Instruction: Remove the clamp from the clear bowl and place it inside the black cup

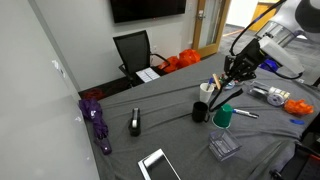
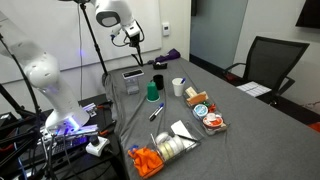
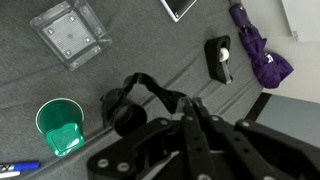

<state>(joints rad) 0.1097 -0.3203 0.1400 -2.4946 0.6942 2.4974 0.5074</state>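
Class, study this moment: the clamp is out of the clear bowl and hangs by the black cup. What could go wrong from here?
1. The clamp is long and slants over the black cup. Left at that slant, it might tip the cup or slide out onto the table.
2. The green cup stands close beside the black cup. A small drift of the gripper could knock it, or land the clamp in the wrong cup.
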